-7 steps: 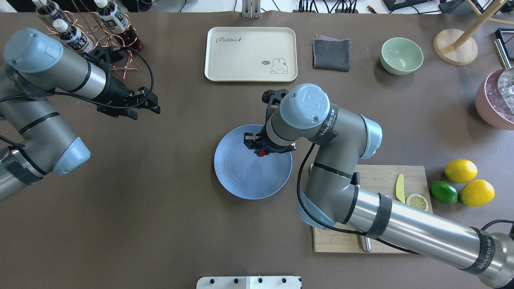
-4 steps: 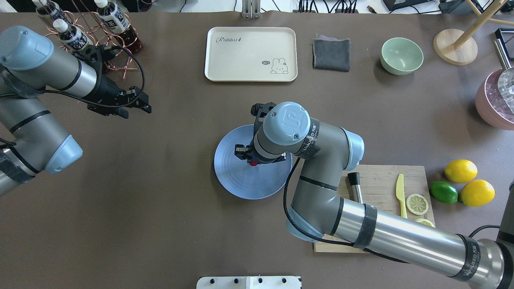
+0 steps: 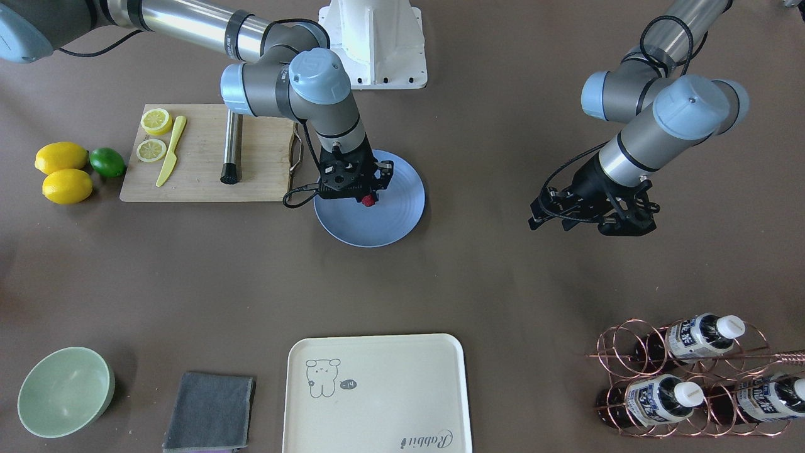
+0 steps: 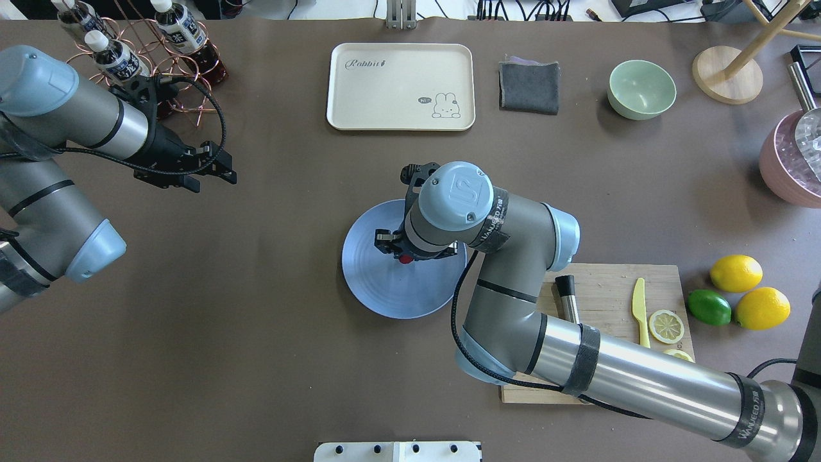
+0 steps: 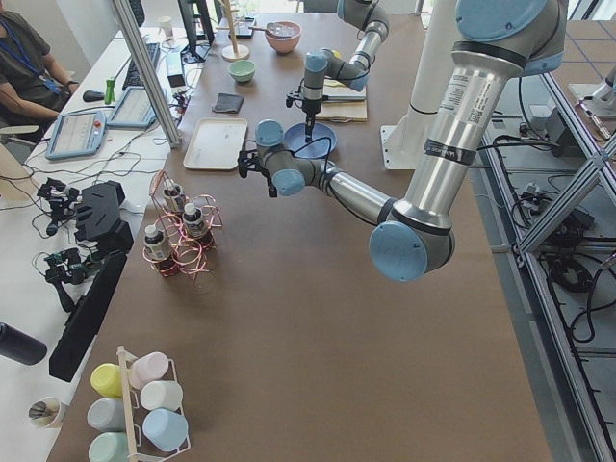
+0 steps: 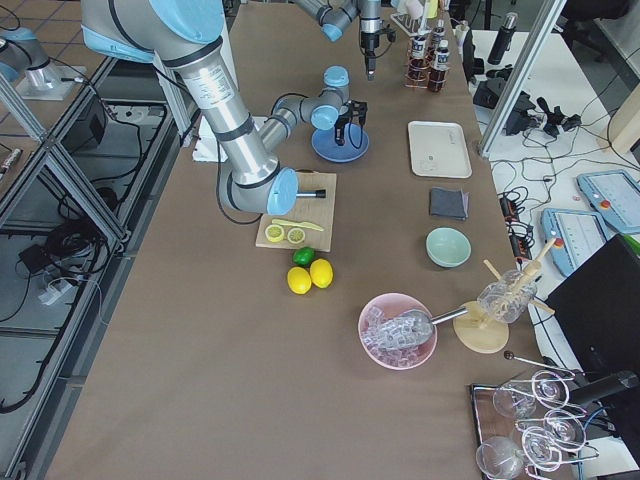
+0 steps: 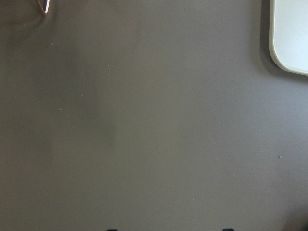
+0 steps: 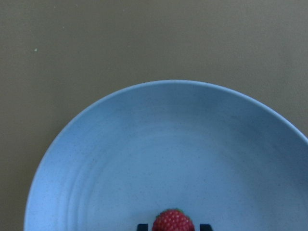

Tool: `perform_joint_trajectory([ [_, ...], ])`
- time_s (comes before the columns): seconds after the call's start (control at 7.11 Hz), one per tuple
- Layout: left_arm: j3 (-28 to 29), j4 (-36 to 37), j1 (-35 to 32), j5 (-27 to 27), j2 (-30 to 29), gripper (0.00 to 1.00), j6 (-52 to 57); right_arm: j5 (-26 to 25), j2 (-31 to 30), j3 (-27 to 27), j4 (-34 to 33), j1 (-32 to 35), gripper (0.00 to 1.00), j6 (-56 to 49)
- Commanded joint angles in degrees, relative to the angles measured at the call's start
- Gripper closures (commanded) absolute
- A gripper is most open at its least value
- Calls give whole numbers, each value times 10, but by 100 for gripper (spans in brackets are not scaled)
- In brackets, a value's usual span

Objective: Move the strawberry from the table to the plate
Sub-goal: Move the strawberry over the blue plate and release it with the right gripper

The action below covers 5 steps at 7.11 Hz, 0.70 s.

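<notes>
You will see that the right arm's wrist has swung back from where it was a second ago. It has carried the right end effector [image 4: 405, 255] from the far part of the plate [image 4: 385, 292] to about the plate's middle, and over the last half second it has barely shifted. The end effector is now opening around the strawberry [image 4: 405, 260]. In the right wrist view the red berry sits between its two dark tips, over the blue-grey surface, though you cannot tell from these pictures whether it touches the plate. The plate itself has not moved and lies near the middle of the desk [image 4: 256, 359]. The arm's elbow has also cleared the cutting board [image 4: 609, 282], so the steel rod [image 4: 567, 298] with its black tip now shows there. The left arm has drawn back a little toward the desk's left edge. Its left end effector [image 4: 211, 179] hangs released, fingers spread, above bare desk near the bottle rack [image 4: 186, 90] at the far left corner. As for writing, the cream tray [image 4: 401, 86] at the far edge reads "Rabbit" in script, with a small cartoon animal and a speech bubble. The black straps on the right arm carry white letters that read roughly "WANJEED". The bottle labels are too small to read.
</notes>
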Motion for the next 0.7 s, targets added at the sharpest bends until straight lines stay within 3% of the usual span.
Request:
perform_joint_trajectory([
  [0.0, 0, 0, 1, 1, 0, 21, 0, 4, 0, 4, 0, 12, 0, -1],
  [0.14, -1, 0, 0, 1, -1, 21, 0, 15, -3, 9, -1, 29, 0, -2],
  [0.28, -1, 1, -1, 2, -1, 21, 0, 60, -37, 42, -11, 73, 0, -2],
  [0.56, -2, 10, -44, 0, 2, 21, 20, 162, -176, 191, -66, 183, 0, -64],
])
